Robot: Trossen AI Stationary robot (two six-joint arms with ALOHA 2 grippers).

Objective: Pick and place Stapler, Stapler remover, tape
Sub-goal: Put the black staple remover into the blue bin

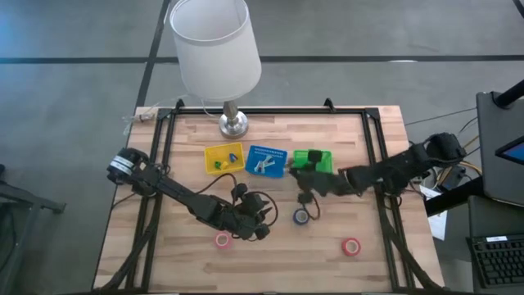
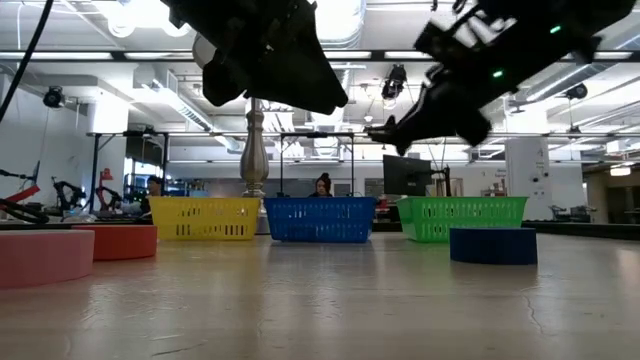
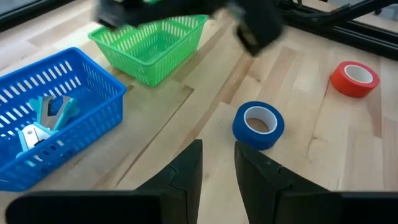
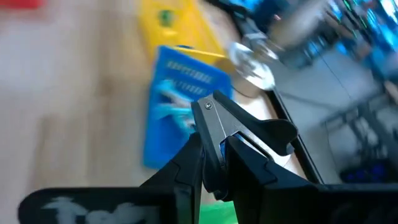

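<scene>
A blue tape roll (image 1: 302,216) (image 3: 258,124) lies flat on the wooden table. Two red rolls (image 1: 223,239) (image 1: 351,246) lie nearer the front edge. My left gripper (image 1: 255,220) (image 3: 217,158) hovers open and empty just left of the blue roll. My right gripper (image 1: 304,182) (image 4: 214,155) is above the table beside the green tray (image 1: 313,160), shut on a black staple remover. The yellow tray (image 1: 223,158) and the blue tray (image 1: 266,160) stand in a row with the green one. My right gripper pinches the black staple remover between its two fingers (image 4: 186,168). The staple remover's riveted end (image 4: 207,106) sticks out past the fingertips. It is lifted clear of the table, as the low view shows (image 2: 400,125). The fingers themselves cover the exact spot they grip.
A lamp with a white shade (image 1: 214,45) stands on its metal base (image 1: 232,124) at the far edge, behind the trays. The blue tray holds pale blue staple removers (image 3: 43,118), and the yellow tray holds small coloured items. A black frame runs around the table (image 1: 168,131).
</scene>
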